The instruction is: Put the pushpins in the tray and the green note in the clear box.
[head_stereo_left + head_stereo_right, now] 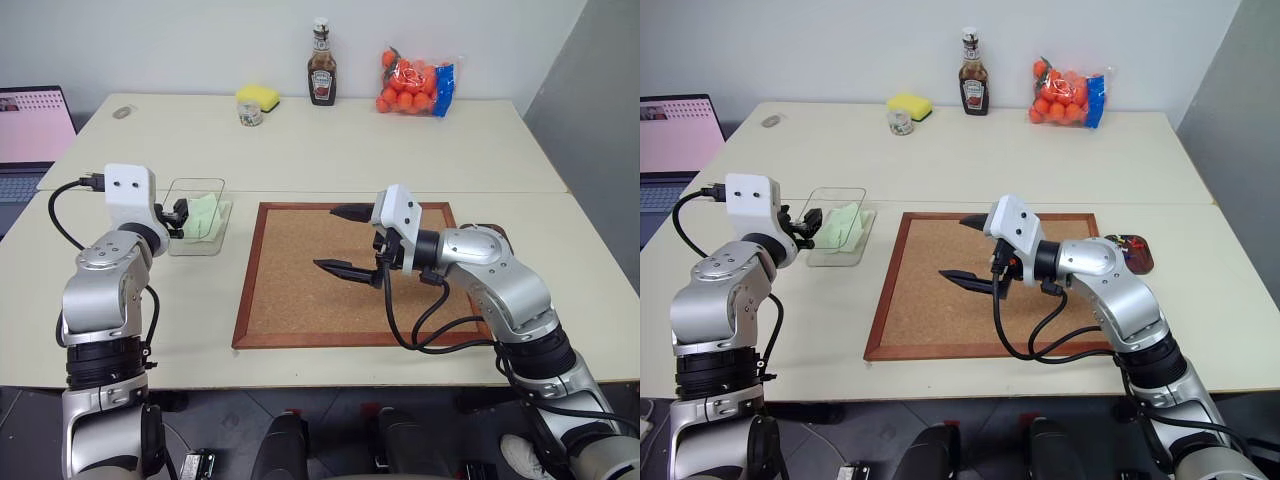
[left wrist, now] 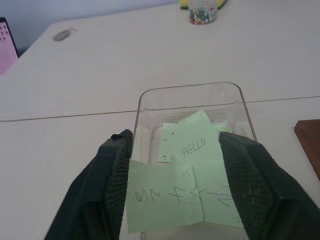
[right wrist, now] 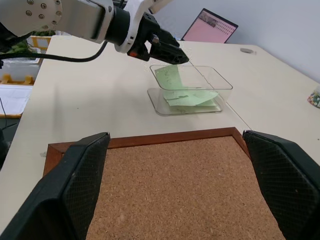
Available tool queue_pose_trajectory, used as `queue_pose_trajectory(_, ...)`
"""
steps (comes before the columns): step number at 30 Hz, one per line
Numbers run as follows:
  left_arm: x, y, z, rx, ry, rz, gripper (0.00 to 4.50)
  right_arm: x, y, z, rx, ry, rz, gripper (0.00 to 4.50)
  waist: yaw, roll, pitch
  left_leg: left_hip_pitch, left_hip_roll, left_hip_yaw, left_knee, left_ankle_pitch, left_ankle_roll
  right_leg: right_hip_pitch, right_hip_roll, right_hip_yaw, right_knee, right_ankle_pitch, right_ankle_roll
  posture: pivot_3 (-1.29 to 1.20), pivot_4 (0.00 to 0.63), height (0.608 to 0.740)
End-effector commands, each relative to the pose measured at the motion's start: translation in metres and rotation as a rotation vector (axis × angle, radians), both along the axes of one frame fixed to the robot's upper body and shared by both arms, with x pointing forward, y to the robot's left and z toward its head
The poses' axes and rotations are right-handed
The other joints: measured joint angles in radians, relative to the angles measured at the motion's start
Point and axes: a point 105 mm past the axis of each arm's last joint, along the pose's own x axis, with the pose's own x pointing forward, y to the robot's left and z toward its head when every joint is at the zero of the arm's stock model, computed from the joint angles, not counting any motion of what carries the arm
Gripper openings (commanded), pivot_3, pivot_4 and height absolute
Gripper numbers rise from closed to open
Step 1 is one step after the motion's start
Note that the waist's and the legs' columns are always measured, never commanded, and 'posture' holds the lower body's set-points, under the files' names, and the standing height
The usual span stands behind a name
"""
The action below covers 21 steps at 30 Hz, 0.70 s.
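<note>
While the left tool [image 1: 183,217] hangs at the near end of the clear box [image 1: 212,186], its two black fingers [image 2: 111,175] stand apart with the green note [image 2: 192,150] between them, and the paper seems to rest on its own rather than being pinched. Green slips lie inside the box just ahead of this tool, one leaning on the near wall, another marked HELLO lying flatter beyond it. I judge the note step to be at its release: the paper is in the box and the fingers have let go, or nearly so.

Over the corkboard [image 1: 300,300], the right tool [image 1: 341,240] hovers with its fingers [image 3: 75,185] spread wide and nothing between them, pointing across the board toward the other tool. No pins can be made out on the cork beneath it. Behind this tool's arm, just beyond the board's right edge, sits the tray [image 1: 1137,252], with a few small coloured specks in it that are probably the pushpins [image 1: 1127,242]; they are too small to count.

Next, the left tool needs to draw straight back from the box without dragging the leaning slip over the wall. Should any pin remain on the counter [image 1: 300,140], the right tool would have to find it first.
</note>
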Motion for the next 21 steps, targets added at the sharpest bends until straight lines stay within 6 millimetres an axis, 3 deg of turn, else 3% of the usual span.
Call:
queue_pose_trajectory(1,-0.002,-0.016,0.031,0.000,-0.150,-0.074,3.63,-0.003,0.001,0.017,0.034,-0.061,0.001,4.50,0.000,0.000,0.000,0.000,0.000,0.000,0.000,0.000,0.000,0.000,0.000,0.000,0.000,0.000,0.000,0.00,0.150,0.740)
queue_pose_trajectory(4,0.002,-0.055,0.035,0.027,-0.177,-0.260,3.63,0.001,-0.011,0.019,0.084,-0.080,-0.085,4.50,0.002,0.000,0.000,0.000,0.000,0.000,0.000,0.000,0.000,0.000,0.000,0.000,0.000,0.000,0.000,0.00,0.150,0.740)
queue_pose_trajectory(7,0.003,-0.091,0.026,0.098,-0.155,-0.366,3.63,-0.001,-0.032,0.010,0.120,-0.023,-0.186,4.50,0.012,0.000,0.000,0.000,-0.001,0.000,0.000,0.000,0.000,0.001,-0.001,0.001,0.000,0.000,0.000,0.00,0.150,0.740)
queue_pose_trajectory(12,-0.013,-0.136,0.015,0.048,-0.186,-0.606,3.63,-0.002,-0.069,0.000,0.160,-0.038,-0.393,4.50,0.017,0.000,0.000,0.000,-0.001,0.002,0.000,0.000,0.000,0.000,-0.002,0.001,-0.001,0.000,0.000,0.00,0.150,0.740)
queue_pose_trajectory(16,-0.025,-0.160,-0.010,0.015,-0.116,-0.743,3.63,-0.006,-0.098,-0.010,0.235,-0.037,-0.560,4.50,0.009,0.000,0.000,0.001,0.000,0.002,0.000,0.000,0.000,0.000,0.000,0.002,0.000,0.000,0.000,0.00,0.150,0.740)
queue_pose_trajectory(21,-0.031,-0.172,-0.021,0.000,-0.105,-0.813,3.63,-0.014,-0.107,-0.026,0.218,-0.024,-0.613,4.50,0.001,0.000,0.000,0.001,0.000,0.002,0.000,0.000,0.000,0.001,0.001,0.002,0.000,-0.002,0.004,0.00,0.150,0.740)
